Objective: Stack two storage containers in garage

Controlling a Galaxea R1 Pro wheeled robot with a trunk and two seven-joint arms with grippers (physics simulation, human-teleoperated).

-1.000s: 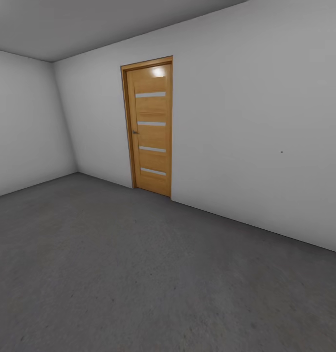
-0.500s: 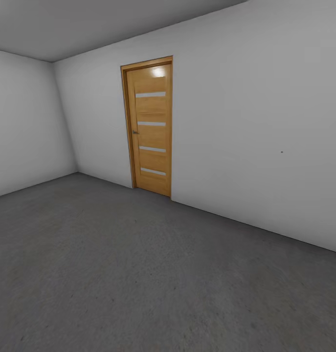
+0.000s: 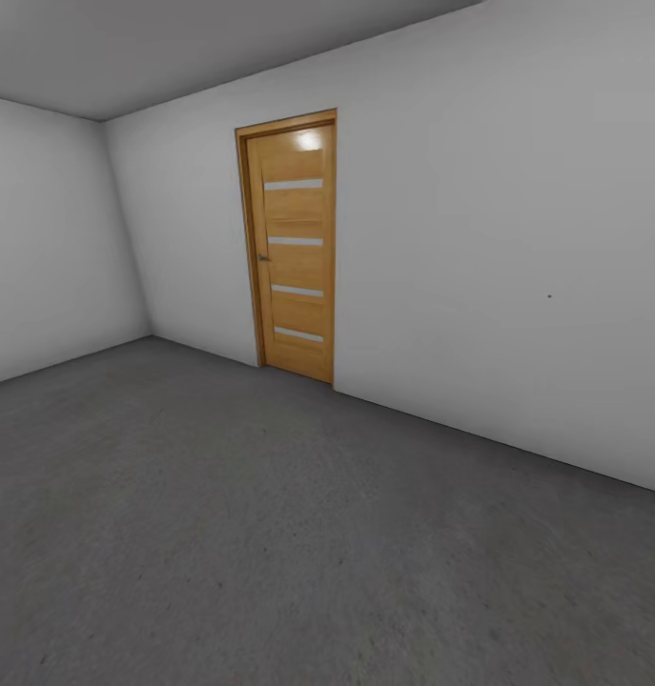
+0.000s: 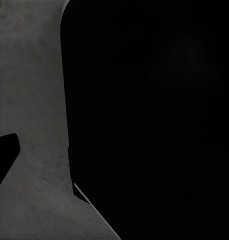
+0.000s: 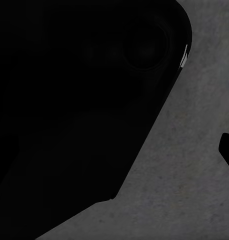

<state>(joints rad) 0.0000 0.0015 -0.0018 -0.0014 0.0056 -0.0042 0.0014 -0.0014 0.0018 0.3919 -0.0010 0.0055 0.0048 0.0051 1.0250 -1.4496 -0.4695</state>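
I am in the garage, and the two storage containers are out of view. The rough grey concrete floor (image 3: 270,534) spreads out bare ahead of me in the head view. Both wrist views look down at the same floor (image 4: 29,100) (image 5: 194,190) past a large black part of my own body (image 4: 154,120) (image 5: 79,100). A small black piece (image 4: 3,157) juts in at the edge of the left wrist view, and another (image 5: 228,150) in the right wrist view. Whether the jaws are open or shut cannot be read from these.
An orange-wood door (image 3: 294,248) with four pale horizontal slits stands shut in the white wall (image 3: 499,267) ahead. A second white wall (image 3: 51,248) closes the room at the left, meeting the first at a corner.
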